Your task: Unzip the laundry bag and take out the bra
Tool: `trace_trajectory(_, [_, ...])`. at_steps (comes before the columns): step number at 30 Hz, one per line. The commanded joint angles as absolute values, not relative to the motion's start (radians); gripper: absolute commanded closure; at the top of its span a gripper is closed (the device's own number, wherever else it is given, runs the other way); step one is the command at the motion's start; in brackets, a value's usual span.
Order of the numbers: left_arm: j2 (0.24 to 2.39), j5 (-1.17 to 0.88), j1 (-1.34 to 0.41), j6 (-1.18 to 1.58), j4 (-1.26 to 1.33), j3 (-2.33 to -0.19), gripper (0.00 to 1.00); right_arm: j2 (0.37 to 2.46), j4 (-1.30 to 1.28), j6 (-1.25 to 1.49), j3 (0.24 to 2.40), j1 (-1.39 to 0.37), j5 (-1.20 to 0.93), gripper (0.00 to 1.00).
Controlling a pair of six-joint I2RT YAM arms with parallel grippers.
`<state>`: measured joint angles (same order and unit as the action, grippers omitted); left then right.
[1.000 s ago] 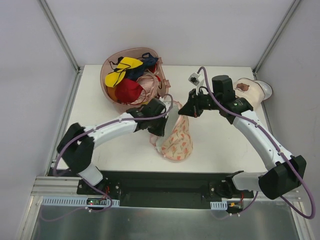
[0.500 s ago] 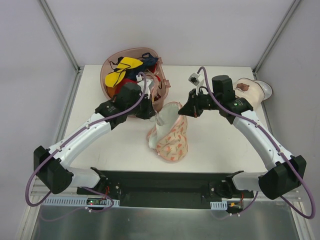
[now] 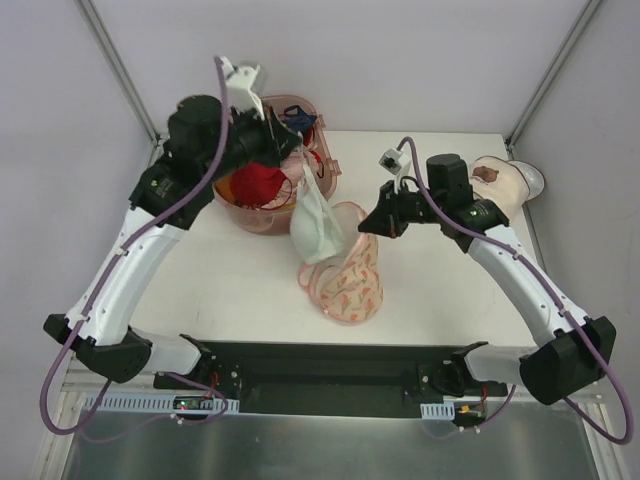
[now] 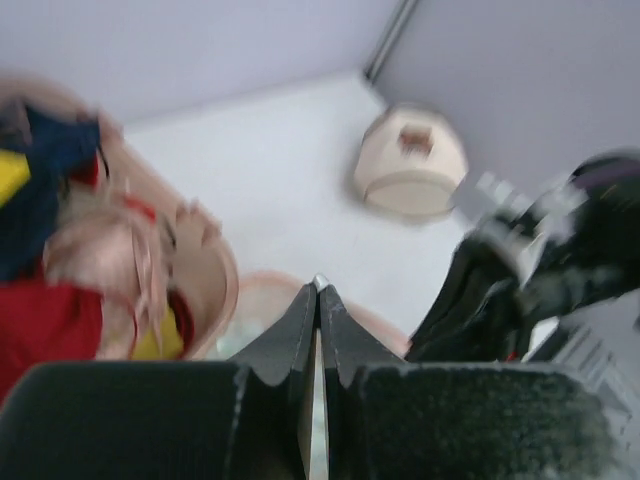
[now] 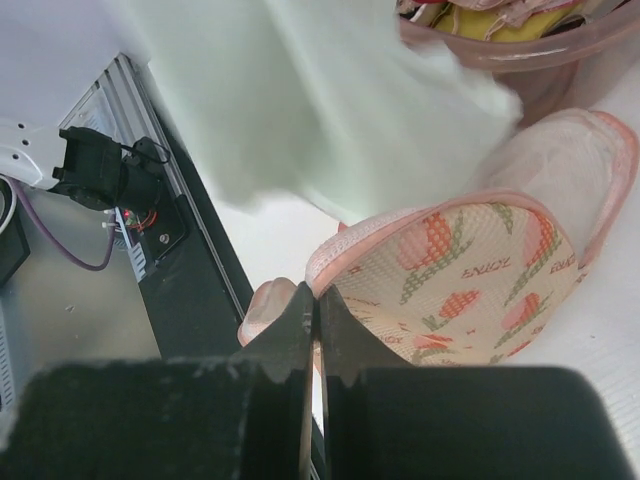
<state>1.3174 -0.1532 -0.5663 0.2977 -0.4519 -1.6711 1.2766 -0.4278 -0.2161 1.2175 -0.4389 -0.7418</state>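
Note:
The laundry bag (image 3: 350,280), cream with an orange-pink leaf print and pink edging, lies open on the table. My right gripper (image 3: 367,222) is shut on the bag's pink edge, as the right wrist view shows (image 5: 315,295), with the bag's printed mesh (image 5: 470,270) to its right. My left gripper (image 3: 284,148) is raised high over the basket and is shut on a thin white strap (image 4: 318,285). The pale mint-white bra (image 3: 315,225) hangs from that strap above the bag's mouth. The bra fills the top of the right wrist view (image 5: 300,110).
A pink basket (image 3: 240,205) of red, yellow, blue and pink garments stands at the back left of the table, under my left arm. A cream cylindrical container (image 3: 505,182) lies at the back right, behind my right arm. Metal frame posts stand at both back corners.
My left arm has swung up and back from the bag to above the basket, pulling the bra up out of the bag. My right gripper has stayed on the bag's edge.

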Motion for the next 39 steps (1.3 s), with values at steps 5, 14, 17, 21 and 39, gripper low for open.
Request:
trace_trajectory(5, [1.474, -0.127, -0.549, 0.213, -0.413, -2.143, 1.0, 1.154, -0.367, -0.172, 1.099, -0.436, -0.755, 0.99])
trace_trajectory(14, [1.617, -0.014, -0.52, 0.112, -0.284, -2.417, 1.0, 1.135, -0.359, -0.157, 1.074, -0.436, -0.764, 0.99])
trace_trajectory(17, [1.663, 0.018, -0.497, 0.084, -0.232, -2.438, 1.0, 1.131, -0.357, -0.158, 1.074, -0.436, -0.761, 0.99])
trace_trajectory(21, [1.735, -0.026, -0.434, 0.126, -0.164, -2.411, 1.0, 1.127, -0.357, -0.153, 1.071, -0.436, -0.759, 0.99])
trace_trajectory(39, [1.976, -0.025, -0.199, 0.296, -0.081, -2.151, 1.0, 1.193, -0.356, -0.164, 1.065, -0.434, -0.73, 0.99])
